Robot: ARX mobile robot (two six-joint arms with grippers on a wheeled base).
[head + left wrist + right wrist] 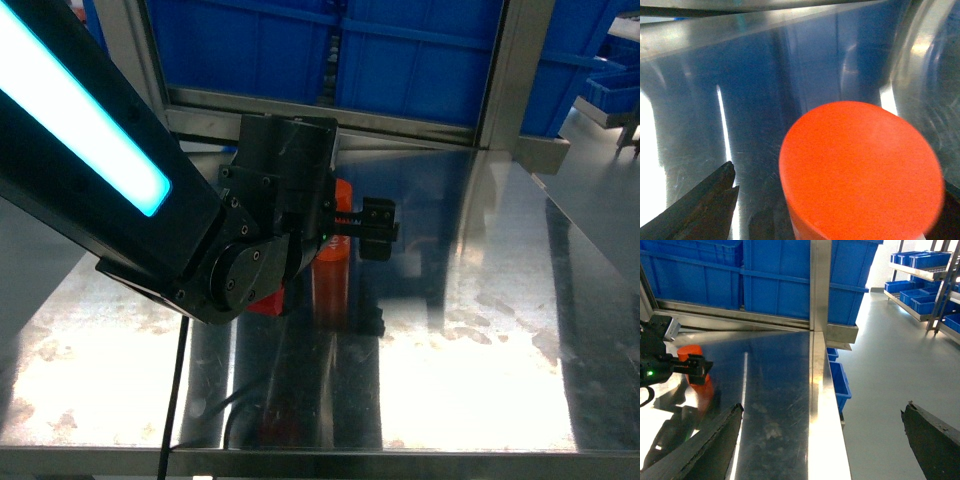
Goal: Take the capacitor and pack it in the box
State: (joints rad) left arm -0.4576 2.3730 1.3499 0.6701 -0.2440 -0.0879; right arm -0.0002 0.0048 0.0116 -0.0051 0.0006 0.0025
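My left gripper (375, 228) straddles the orange cylindrical capacitor (334, 262) mid-frame, grasp unclear; right gripper (825, 432) released; lettering illegible.

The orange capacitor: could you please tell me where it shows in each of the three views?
Head: the orange capacitor stands at centre on the steel table, partly behind the left gripper.
Left wrist: its round top fills the lower right.
Right wrist: at the left edge, behind the left gripper's fingers.
Shared landmark: the steel table.
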